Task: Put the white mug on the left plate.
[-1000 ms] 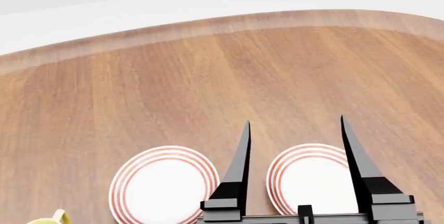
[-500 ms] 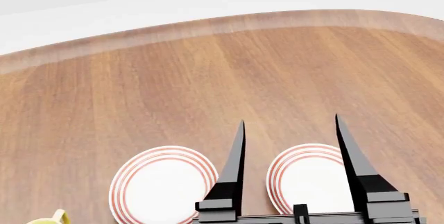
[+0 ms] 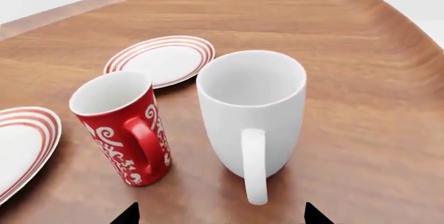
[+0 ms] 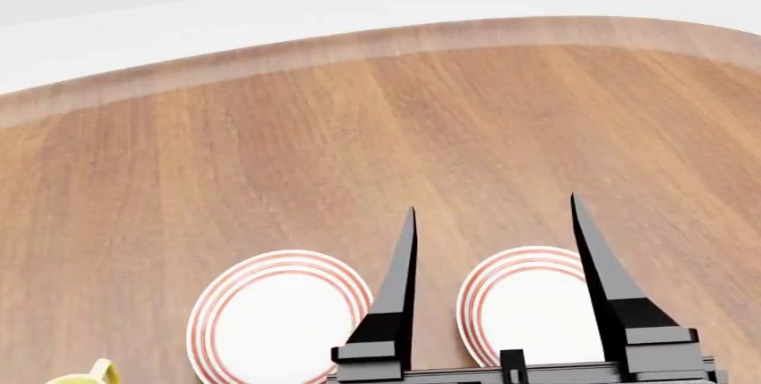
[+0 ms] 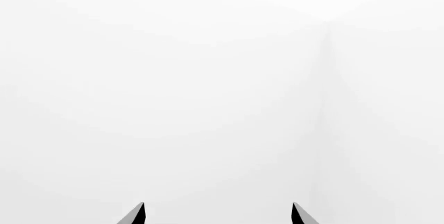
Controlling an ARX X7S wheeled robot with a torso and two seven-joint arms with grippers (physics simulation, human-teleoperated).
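Observation:
The white mug [image 3: 253, 115] stands upright on the wooden table, its loop handle turned toward my left gripper [image 3: 222, 216]. That gripper is open, only its two dark fingertips showing, a short way back from the handle and holding nothing. The left plate [image 4: 280, 317], white with red rings, lies flat beside its twin [image 4: 529, 308] in the head view. My right gripper [image 4: 494, 210] is raised in front of the head camera, open and empty, and partly hides the right plate. The right wrist view shows that gripper [image 5: 216, 213] facing a bare white wall.
A small red mug with white swirls [image 3: 125, 125] stands close beside the white mug. Two ringed plates [image 3: 161, 60] [image 3: 17, 146] lie beyond and beside the mugs. A yellow mug handle [image 4: 102, 371] peeks in at the head view's lower left. The table's curved far edge [image 4: 380, 36] meets the white wall.
My right gripper has drifted slightly left and up in the head view, still open. The plates have not moved.

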